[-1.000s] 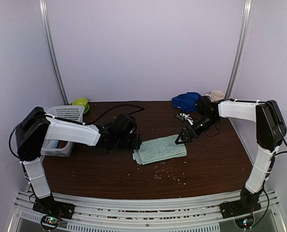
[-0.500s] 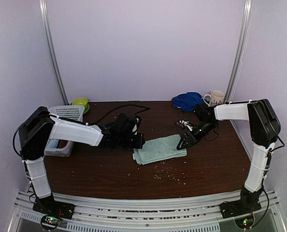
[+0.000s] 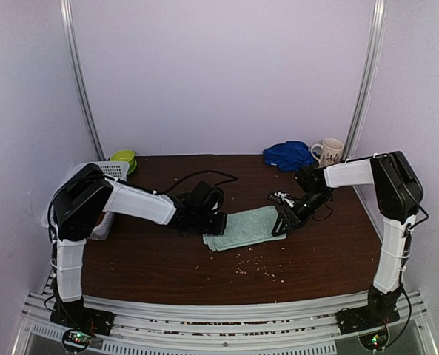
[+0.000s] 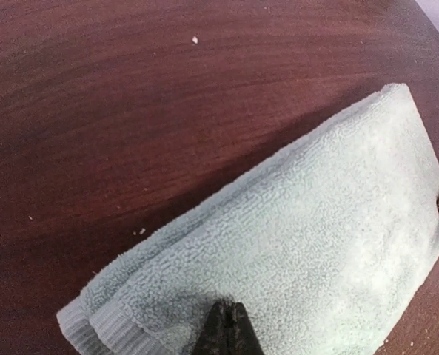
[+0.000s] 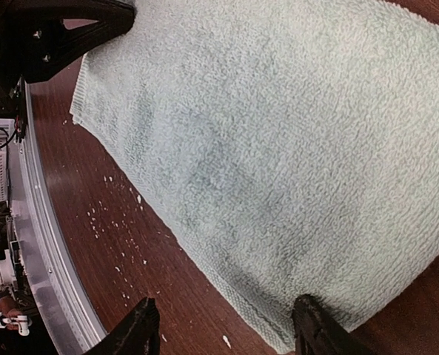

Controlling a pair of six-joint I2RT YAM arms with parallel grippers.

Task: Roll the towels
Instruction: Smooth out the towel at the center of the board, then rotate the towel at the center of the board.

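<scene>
The small mint-green towel (image 3: 246,227) lies folded flat at mid-table. It fills the left wrist view (image 4: 293,237) and the right wrist view (image 5: 278,133). My left gripper (image 3: 217,224) is at the towel's left end, its fingertips (image 4: 226,330) shut together and resting on top of the cloth. My right gripper (image 3: 280,221) is open at the towel's right end (image 5: 226,333). One finger (image 5: 315,325) is on the hem and the other (image 5: 139,329) is over bare table. The larger royal blue towel (image 3: 286,154) lies bunched at the back right, away from both grippers.
A white patterned mug (image 3: 330,150) stands right of the blue towel. A white basket (image 3: 108,172) and a green bowl (image 3: 123,157) are at the back left. A black cable (image 3: 197,176) runs across the table. Pale crumbs (image 3: 252,266) lie in front of the mint towel.
My left gripper has moved right onto the mint towel's left end. My right gripper has moved down and a little left onto the towel's right end. The towel has not shifted.
</scene>
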